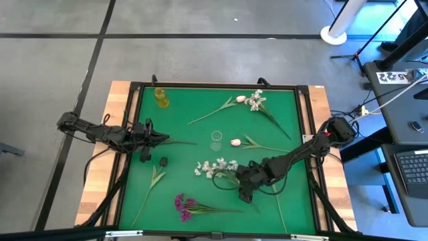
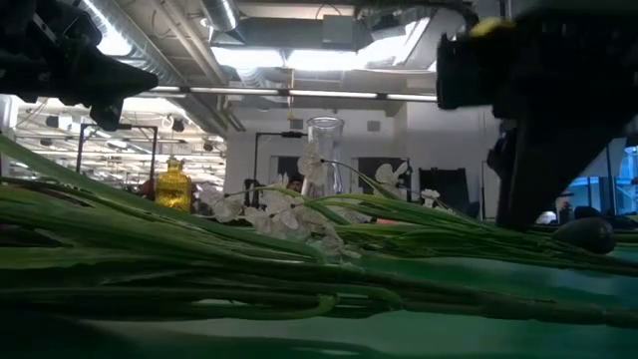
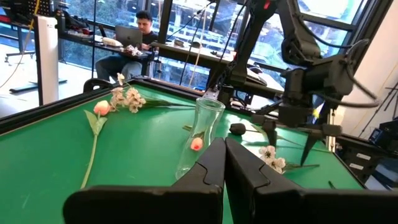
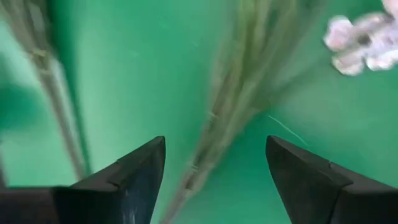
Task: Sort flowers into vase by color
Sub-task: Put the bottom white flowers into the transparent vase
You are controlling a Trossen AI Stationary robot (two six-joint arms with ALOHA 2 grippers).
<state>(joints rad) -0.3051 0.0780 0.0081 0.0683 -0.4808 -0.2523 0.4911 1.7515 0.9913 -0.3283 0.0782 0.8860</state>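
Flowers lie flat on the green mat [image 1: 180,120]. There is a white spray [image 1: 217,166], a magenta cluster [image 1: 182,204], a pink bud [image 1: 235,142], a leafy stem [image 1: 155,179], and a pink and white pair [image 1: 249,100] at the far side. A clear vase [image 1: 215,140] stands mid-mat and a yellow vase [image 1: 160,97] at the far left. My right gripper [image 1: 243,193] hangs open, slanting down over the white spray's green stem [image 4: 208,149], which runs between its fingers. White blossoms [image 4: 364,40] show beyond. My left gripper [image 3: 224,163] waits shut and level at the mat's left.
A small dark object [image 1: 163,161] lies on the mat near my left gripper. The mat has a raised black frame [image 1: 214,86]. A person sits at a desk [image 3: 140,28] beyond the table. The stem end of a pink flower lies between the yellow vase and the clear vase.
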